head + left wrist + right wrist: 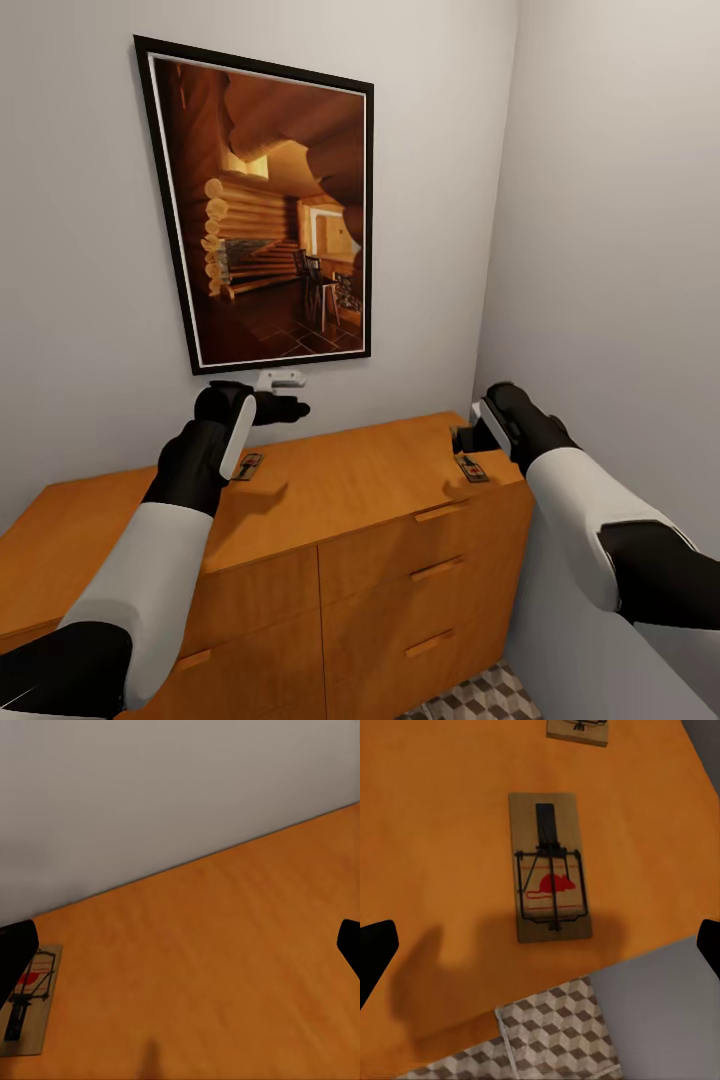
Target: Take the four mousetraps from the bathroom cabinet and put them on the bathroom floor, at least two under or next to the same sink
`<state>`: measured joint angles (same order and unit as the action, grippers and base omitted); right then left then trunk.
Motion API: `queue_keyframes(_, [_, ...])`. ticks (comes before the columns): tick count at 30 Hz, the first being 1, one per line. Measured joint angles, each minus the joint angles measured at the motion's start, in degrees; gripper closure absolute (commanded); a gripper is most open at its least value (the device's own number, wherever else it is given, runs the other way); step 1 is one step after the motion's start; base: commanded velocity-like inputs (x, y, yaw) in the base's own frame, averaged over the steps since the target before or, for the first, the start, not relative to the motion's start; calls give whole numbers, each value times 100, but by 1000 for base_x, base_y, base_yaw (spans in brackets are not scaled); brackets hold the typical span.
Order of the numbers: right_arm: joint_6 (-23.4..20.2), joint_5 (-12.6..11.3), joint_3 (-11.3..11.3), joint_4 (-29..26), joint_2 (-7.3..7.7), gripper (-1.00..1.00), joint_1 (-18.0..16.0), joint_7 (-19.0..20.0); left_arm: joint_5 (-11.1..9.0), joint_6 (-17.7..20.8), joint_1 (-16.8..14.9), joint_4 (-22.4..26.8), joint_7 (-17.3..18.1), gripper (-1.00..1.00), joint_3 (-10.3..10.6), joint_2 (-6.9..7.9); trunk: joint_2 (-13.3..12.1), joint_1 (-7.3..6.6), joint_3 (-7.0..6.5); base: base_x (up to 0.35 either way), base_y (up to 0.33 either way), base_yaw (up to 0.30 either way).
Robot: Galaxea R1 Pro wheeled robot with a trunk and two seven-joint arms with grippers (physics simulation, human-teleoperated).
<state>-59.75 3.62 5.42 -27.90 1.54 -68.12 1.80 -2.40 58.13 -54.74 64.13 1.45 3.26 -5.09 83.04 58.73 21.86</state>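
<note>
The orange-brown cabinet [340, 490] stands against the wall, and mousetraps lie on its top. One mousetrap [247, 466] [28, 1001] lies just beside my left wrist. My left gripper [285, 393] [180, 952] hovers open above the cabinet top near the wall, beside that trap. Another mousetrap [472, 467] [549, 877] with a red mouse print rests at the cabinet's right front corner. My right gripper [462, 438] [540, 945] hangs open right above it, holding nothing. A further mousetrap [579, 730] lies just beyond. The sink is out of view.
A large framed picture [270, 215] hangs on the wall above the cabinet. A grey side wall [610, 250] closes in right beside the cabinet's right end. A strip of cube-patterned bathroom floor [480, 695] [555, 1035] shows below the cabinet's right corner.
</note>
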Motion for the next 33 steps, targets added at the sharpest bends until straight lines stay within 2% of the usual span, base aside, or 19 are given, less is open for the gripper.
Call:
queue_keyframes(7, [0, 1, -10, 220, -5, -100, -52, 2, 4, -1, 3, -23, 0, -100, 0, 0, 0, 0, 0, 0, 0, 0])
queue_keyframes(33, [0, -13, -13, 264, -6, -100, -66, 3, 1, -10, 1, -43, -6, -100, 0, -2, 0, 0, 0, 0, 0, 0])
